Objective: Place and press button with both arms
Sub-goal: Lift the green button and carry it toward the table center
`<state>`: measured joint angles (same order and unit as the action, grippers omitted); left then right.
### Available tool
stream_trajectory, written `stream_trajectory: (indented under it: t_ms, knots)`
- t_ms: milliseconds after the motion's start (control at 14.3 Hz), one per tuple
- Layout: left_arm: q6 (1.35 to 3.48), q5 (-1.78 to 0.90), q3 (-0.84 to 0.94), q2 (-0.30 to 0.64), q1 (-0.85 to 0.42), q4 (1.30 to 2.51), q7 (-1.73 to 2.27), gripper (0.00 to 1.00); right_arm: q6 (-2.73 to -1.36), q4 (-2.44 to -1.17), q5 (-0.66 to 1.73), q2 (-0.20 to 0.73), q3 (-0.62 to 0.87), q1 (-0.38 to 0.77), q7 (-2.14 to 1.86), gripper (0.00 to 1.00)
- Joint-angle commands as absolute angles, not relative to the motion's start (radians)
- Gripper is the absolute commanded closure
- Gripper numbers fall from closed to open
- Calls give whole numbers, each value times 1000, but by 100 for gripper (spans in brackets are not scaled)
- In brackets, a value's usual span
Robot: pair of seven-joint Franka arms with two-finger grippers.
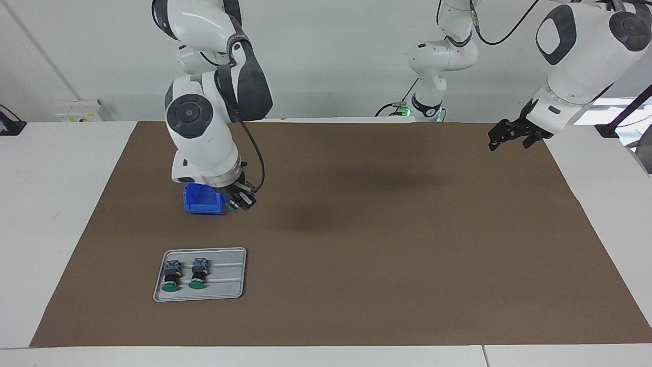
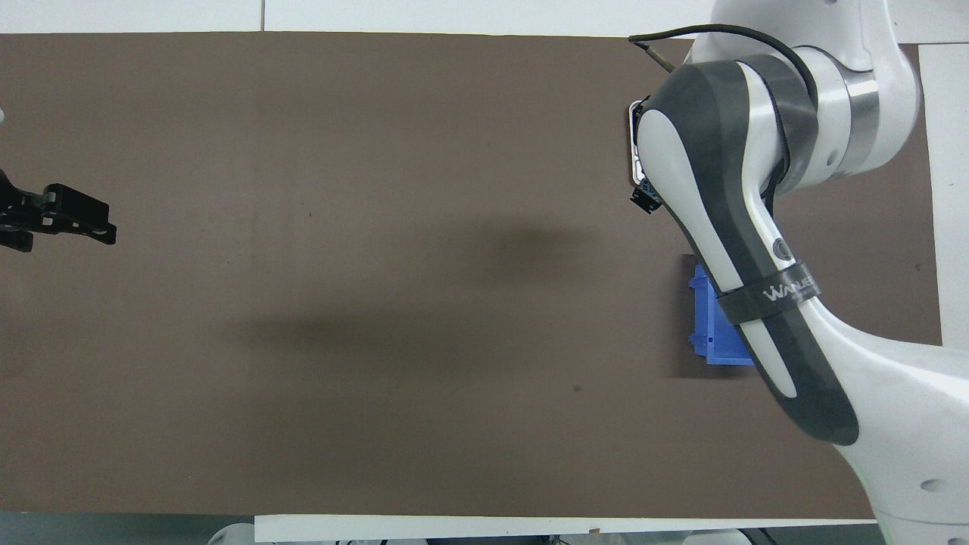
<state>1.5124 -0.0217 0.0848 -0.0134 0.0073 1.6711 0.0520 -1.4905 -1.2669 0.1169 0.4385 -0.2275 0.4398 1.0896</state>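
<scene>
The right gripper [image 1: 238, 203], beside the blue bin [image 1: 202, 200], has its fingers clamped on a green-capped button [image 1: 233, 206]. The left gripper [image 1: 501, 136] waits well apart from the bin, fingers spread.

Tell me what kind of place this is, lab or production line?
Most likely a robotics lab bench: two white arms, with the right gripper beside a blue bin, a brown mat over white tables, and a grey tray holding two green-capped buttons. No line equipment visible.

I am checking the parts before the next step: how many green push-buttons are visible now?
3. Two lie side by side in the grey tray: button one and button two. A third button shows green in the shut right gripper, beside the blue bin, which may hide more.
</scene>
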Motion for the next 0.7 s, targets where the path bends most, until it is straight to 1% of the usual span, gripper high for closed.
stream_trajectory:
  t_ms: [0,351,631]
  knots:
    - [1525,-18,87,-34,14,1694,44,0,-1482,-1298,137,420,-274,530,1271,97]
    - [1525,-18,87,-34,14,1694,43,0,-1482,-1298,144,420,-279,617,1462,97]
    - [1525,-18,87,-34,14,1694,43,0,-1503,-1298,199,423,-288,695,1604,97]
